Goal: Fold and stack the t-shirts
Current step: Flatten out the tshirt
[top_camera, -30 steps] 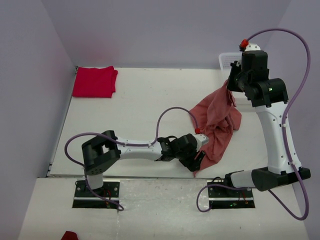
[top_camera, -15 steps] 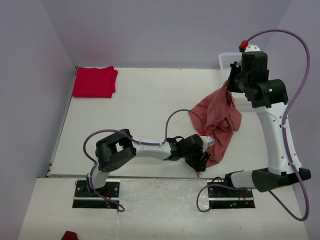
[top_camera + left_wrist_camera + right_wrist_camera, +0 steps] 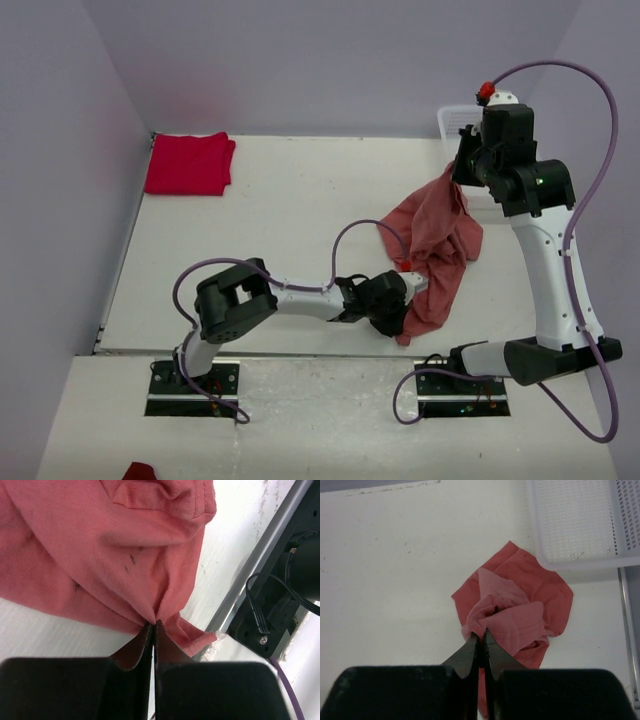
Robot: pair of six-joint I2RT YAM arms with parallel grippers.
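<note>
Left fingers (image 3: 167,652) have clamped pink t-shirt (image 3: 440,235); right fingers (image 3: 465,657) hold it raised.

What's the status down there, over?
Left gripper shut on pink t-shirt, near edge. Right gripper shut, holding its far end up. Red t-shirt folded, far left. Nothing blocking.

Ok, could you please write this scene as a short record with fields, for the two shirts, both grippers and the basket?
pink t-shirt: unfolded, bunched, hanging from its raised top down to the table
red t-shirt: folded, at the far left corner
left gripper: shut on the pink t-shirt's lower edge, near the front edge
right gripper: shut on the pink t-shirt's top, held high
basket: white mesh, far right
</note>
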